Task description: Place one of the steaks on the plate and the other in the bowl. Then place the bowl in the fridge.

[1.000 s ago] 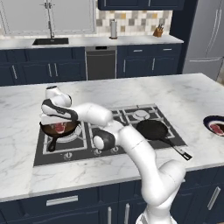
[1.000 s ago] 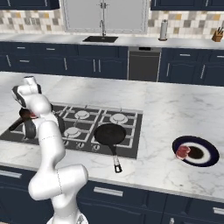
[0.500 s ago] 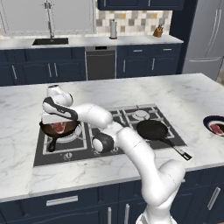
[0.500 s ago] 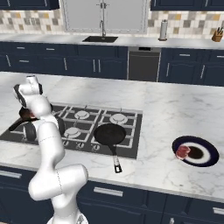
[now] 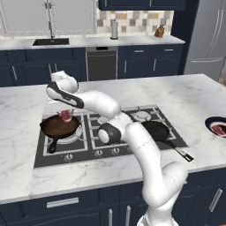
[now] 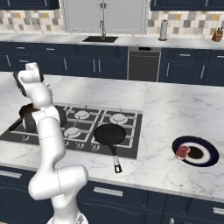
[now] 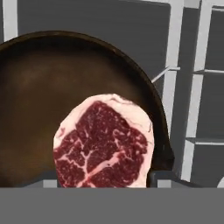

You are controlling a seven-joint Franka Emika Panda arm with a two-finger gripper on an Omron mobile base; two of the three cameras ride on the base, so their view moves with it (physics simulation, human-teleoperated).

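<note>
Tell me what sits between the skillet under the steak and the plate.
In the right base view, the empty black skillet sits on the stove, then bare marble counter runs to the plate.

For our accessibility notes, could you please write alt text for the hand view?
A raw red steak with pale marbling is held just above a dark round skillet, close below the camera. Grey stove grates run beside the pan.

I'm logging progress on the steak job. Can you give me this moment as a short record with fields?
steak one: on the plate on the island's right end, steak at its left side
steak two: second steak held just above the left skillet on the stove
gripper: gripper low over that skillet, fingers either side of the steak; steak held
other skillet: black skillet, nothing in it
</note>
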